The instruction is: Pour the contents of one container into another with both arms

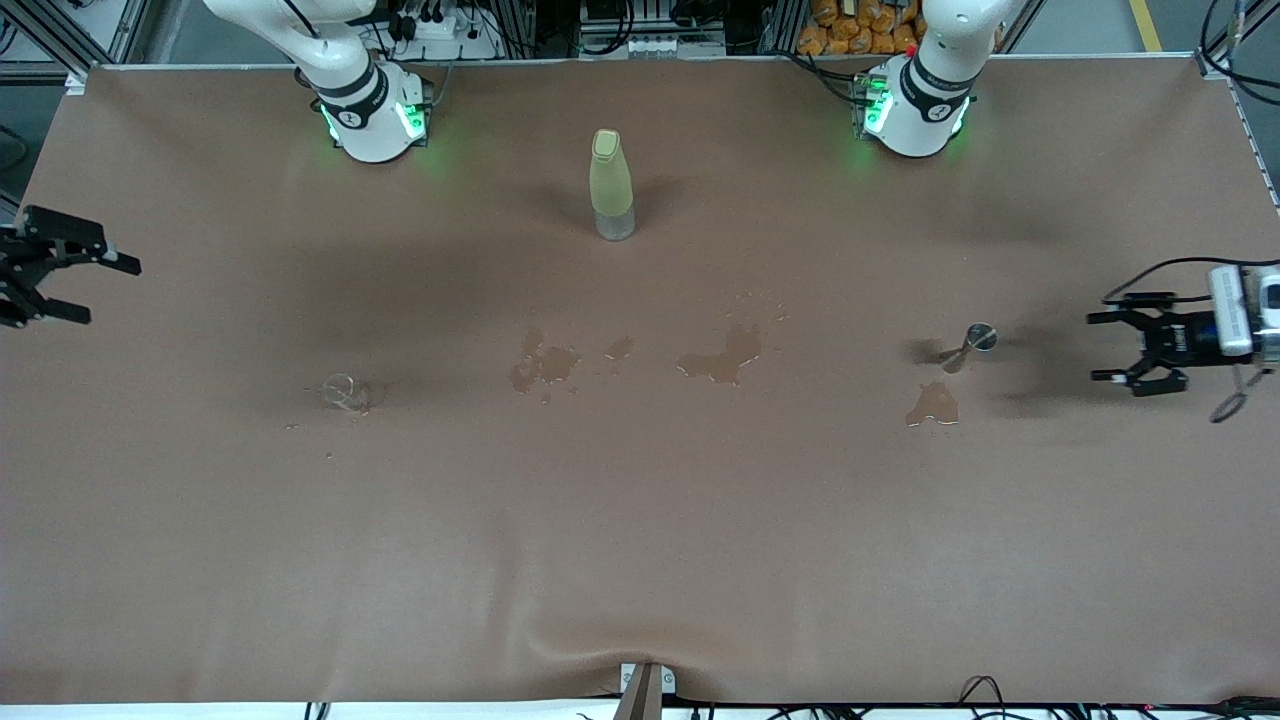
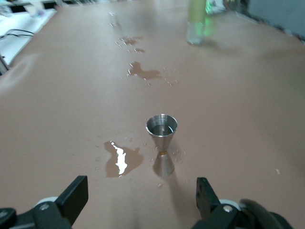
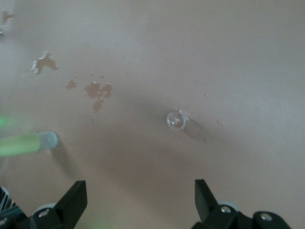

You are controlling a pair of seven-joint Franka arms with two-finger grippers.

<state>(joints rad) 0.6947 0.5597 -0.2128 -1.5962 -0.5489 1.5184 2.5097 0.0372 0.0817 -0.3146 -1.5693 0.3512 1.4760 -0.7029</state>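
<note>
The jigger (image 1: pixel 972 345) is seen upright on the table (image 1: pixel 640 560) toward the left arm's end, near no edge, with a puddle (image 1: pixel 932 405) just beside it, nearer the front camera; in the left wrist view the upper cup (image 2: pixel 161 126) holds clear liquid, with its surface well above the bottom. The small clear glass (image 1: pixel 345 392) is stood toward the right arm's end, about as far from the front camera as the jigger and well apart from it, with a few droplets around it; whether liquid is held in it cannot be told. The yellow-green bottle (image 1: pixel 611 185) is stood upright near the edge where the bases are, midway between the 2 arms. More spills (image 1: pixel 720 358) are spread between glass and jigger. The left gripper (image 1: pixel 1125 348) is held with fingers apart, on nothing, at the left arm's end of the table, facing the jigger. The right gripper (image 1: pixel 55 290) is held likewise spread and bare at the right arm's edge, facing the glass. No step is shown in hand: both vessels are set down and both arms drawn back, which fits either a pour about to be set up or 1 already done and released, so no next move is settled
</note>
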